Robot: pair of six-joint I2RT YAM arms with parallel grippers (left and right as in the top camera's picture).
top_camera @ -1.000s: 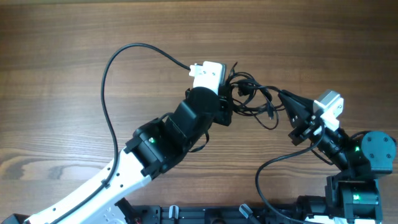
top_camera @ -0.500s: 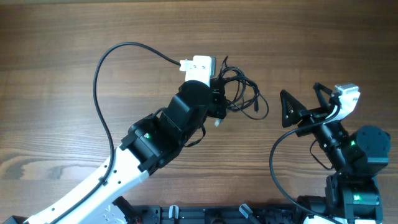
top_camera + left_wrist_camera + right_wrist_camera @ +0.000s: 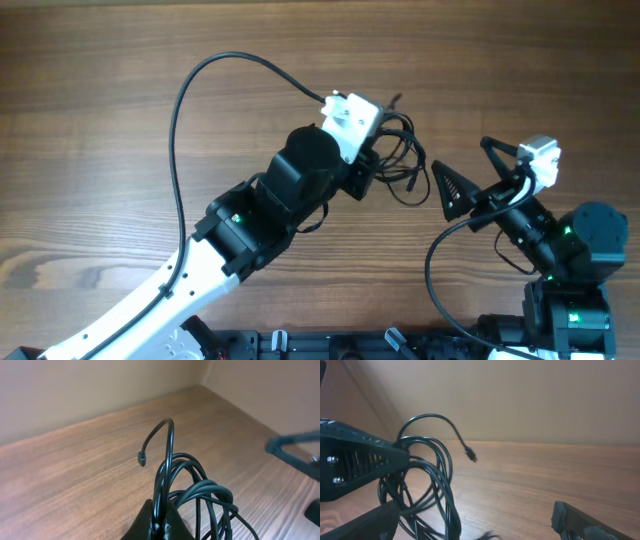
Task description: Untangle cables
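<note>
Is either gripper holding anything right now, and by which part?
The left gripper is shut on the cables, pinching bunched strands of the tangle; the right gripper is open, holding nothing.

Black cables (image 3: 398,160); brown table (image 3: 90,110), dark streaked grain; left arm (image 3: 245,228) black and white; beige wall (image 3: 530,395)

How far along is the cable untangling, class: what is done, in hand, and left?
Done: little that shows; the cables form one looped bundle. In hand: the left pincer is shut on that bundle, while the right pincer stands open and empty beside it. Left: draw each cord out and lay them apart.
</note>
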